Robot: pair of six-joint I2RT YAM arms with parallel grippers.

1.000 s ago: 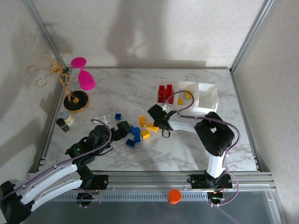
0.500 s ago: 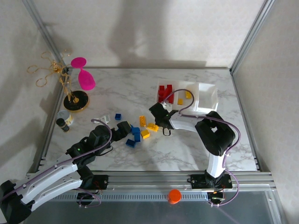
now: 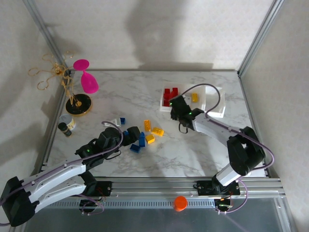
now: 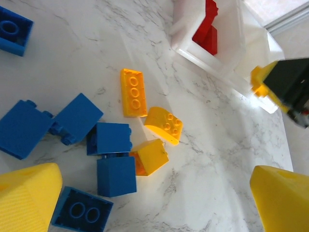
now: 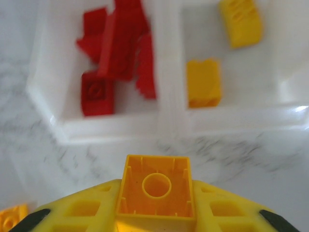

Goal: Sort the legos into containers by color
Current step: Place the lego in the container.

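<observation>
My right gripper [image 3: 175,104] is shut on a yellow lego [image 5: 155,191], hollow underside facing the camera, just in front of the containers [image 3: 215,112]. The left bin holds several red legos [image 5: 116,53]; the middle bin [image 5: 285,87] holds two yellow legos [image 5: 203,82]. My left gripper [image 4: 154,195] is open over the loose pile, its yellow fingers [image 4: 26,195] either side of blue legos [image 4: 114,159] and a yellow cube [image 4: 150,157]. More yellow legos [image 3: 147,125] and blue legos [image 3: 140,140] lie mid-table, with one blue lego [image 3: 122,121] apart.
A pink balloon-shaped ornament [image 3: 87,79] and a gold wire stand [image 3: 72,96] are at the back left. A small black-capped jar [image 3: 65,126] sits at the left edge. A metal frame [image 3: 251,46] borders the table.
My right gripper has carried a yellow lego from the pile up and right to the front of the tray. The left gripper has shifted slightly right toward the blue legos.
</observation>
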